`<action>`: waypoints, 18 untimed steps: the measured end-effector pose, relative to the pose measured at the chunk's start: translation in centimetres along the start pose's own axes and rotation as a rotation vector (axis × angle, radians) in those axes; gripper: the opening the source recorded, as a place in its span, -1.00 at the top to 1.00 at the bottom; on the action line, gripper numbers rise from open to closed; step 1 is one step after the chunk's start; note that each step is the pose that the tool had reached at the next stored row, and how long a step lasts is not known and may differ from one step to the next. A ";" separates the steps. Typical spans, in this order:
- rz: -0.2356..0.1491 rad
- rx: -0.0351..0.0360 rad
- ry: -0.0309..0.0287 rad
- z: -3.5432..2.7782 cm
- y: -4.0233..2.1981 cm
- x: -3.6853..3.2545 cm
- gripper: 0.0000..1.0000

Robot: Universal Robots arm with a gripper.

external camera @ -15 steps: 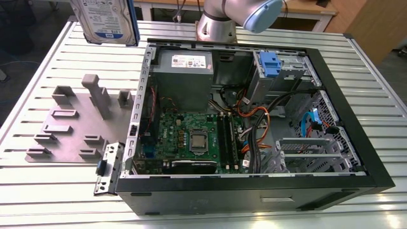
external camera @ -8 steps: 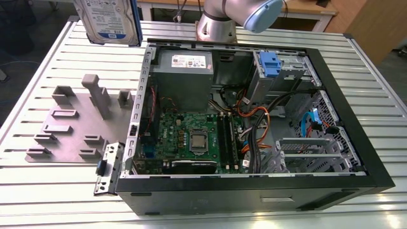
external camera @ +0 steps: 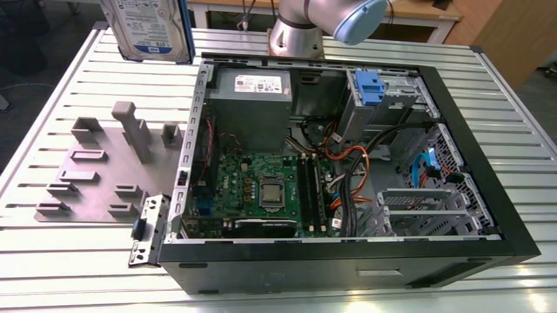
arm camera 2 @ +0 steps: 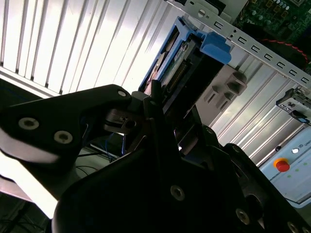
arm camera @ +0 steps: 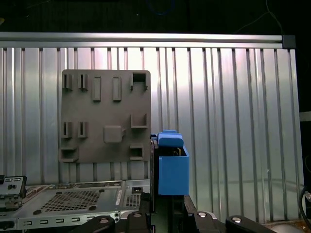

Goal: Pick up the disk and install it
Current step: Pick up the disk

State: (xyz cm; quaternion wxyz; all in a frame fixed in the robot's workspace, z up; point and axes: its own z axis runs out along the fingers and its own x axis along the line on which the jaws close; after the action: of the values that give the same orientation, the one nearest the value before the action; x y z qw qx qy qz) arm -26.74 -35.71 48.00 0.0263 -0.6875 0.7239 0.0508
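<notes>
The disk [external camera: 148, 29] is a silver drive with a blue-and-white label and a blue carrier. It hangs upright in the air at the exterior view's upper left, above the slatted table [external camera: 522, 130] and outside the open computer case [external camera: 487, 163]. In the second wrist view I see the disk [arm camera 2: 177, 68] edge-on, with my gripper [arm camera 2: 158, 107] shut on its near end between black fingers. The first wrist view shows the blue carrier end of the disk [arm camera: 171, 167] rising from the gripper [arm camera: 167, 211], over the table beside the case.
Inside the case are a grey power supply box [external camera: 250, 98], the motherboard [external camera: 261, 189], cables and a drive bay with a blue latch [external camera: 370, 88]. A grey fixture plate [external camera: 96, 176] with upright pegs lies to the exterior view's left of the case. The arm's base [external camera: 301, 29] stands behind the case.
</notes>
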 end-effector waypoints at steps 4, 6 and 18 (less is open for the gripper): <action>0.000 0.0000 0.0001 0.00 0.00 0.00 0.30; 0.000 0.0000 0.0002 0.00 0.00 0.00 0.30; 0.001 0.0010 0.0185 0.00 0.00 0.00 0.30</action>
State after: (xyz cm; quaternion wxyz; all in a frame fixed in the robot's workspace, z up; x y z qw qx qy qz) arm -26.74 -35.71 48.00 0.0199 -0.6877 0.7244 0.0440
